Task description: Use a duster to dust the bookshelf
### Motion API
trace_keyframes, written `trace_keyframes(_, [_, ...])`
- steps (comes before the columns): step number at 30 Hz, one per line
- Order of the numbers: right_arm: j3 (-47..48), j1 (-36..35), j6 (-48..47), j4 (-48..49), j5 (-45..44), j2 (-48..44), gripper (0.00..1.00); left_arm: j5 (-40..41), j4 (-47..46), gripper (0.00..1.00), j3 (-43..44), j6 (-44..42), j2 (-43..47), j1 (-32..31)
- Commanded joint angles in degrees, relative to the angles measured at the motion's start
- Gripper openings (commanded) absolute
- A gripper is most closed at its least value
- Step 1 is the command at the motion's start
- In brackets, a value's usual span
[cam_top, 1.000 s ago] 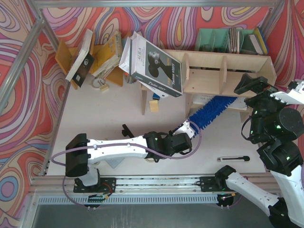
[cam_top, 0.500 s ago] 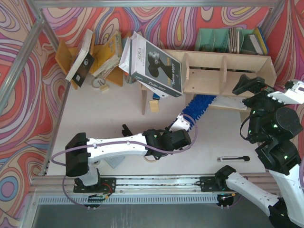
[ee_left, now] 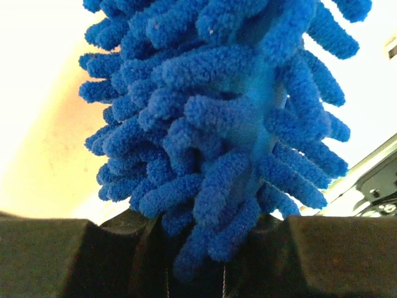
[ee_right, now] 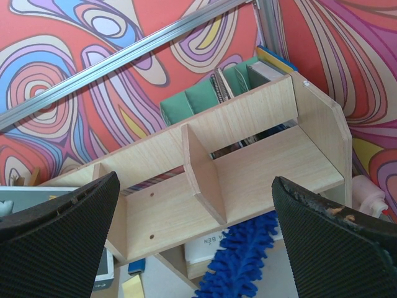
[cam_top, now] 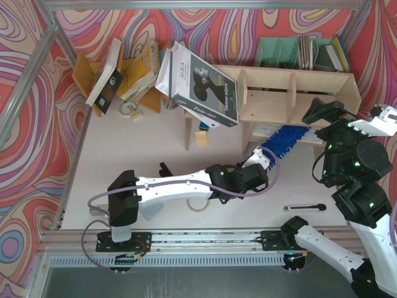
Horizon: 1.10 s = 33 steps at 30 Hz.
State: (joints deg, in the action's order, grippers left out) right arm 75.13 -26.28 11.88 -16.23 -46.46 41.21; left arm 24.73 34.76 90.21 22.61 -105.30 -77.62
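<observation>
Duster (cam_top: 285,136) slants far-right, head under the bookshelf (cam_top: 268,102) top.

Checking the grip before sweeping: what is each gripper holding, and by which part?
Left gripper: shut on the fluffy bright-blue microfibre duster, at the near end of its head. Right gripper: open, holding nothing.

Left arm (cam_top: 177,186): white links, black joint housings, lilac cable (cam_top: 94,200) running back from fingers to black base. Left fingers (ee_left: 56,254): matte dark blocks. Right arm (cam_top: 378,248): white shells, black motor housings, green lights (cam_top: 355,165). Right fingers (ee_right: 53,217): black, finely ribbed, pale chips along one edge.
</observation>
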Motion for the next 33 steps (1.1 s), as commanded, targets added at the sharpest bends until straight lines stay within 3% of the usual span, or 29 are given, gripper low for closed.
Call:
trace_keyframes(1, [-0.34,-0.08,0.82,-0.07,-0.11,-0.54,0.99,-2.98,-3.44,0.00,5.97,-4.08,-3.00,-0.02])
trace_keyframes(7, [-0.34,-0.08,0.23,0.00,-0.69,-0.78,0.99,-6.23,-0.65,0.00,8.19,-5.42,-5.83,-0.05])
trace_keyframes(25, [-1.09,-0.08,0.09,0.85,-0.68,-0.27,0.99,-4.89,-2.66,0.00,-8.82,-6.51,7.77,-3.06])
trace_keyframes(33, [-0.48,-0.08,1.04,0.04,-0.22,-0.19,0.99,-2.74,-2.05,0.00,-3.13,-6.02,3.76,-1.45])
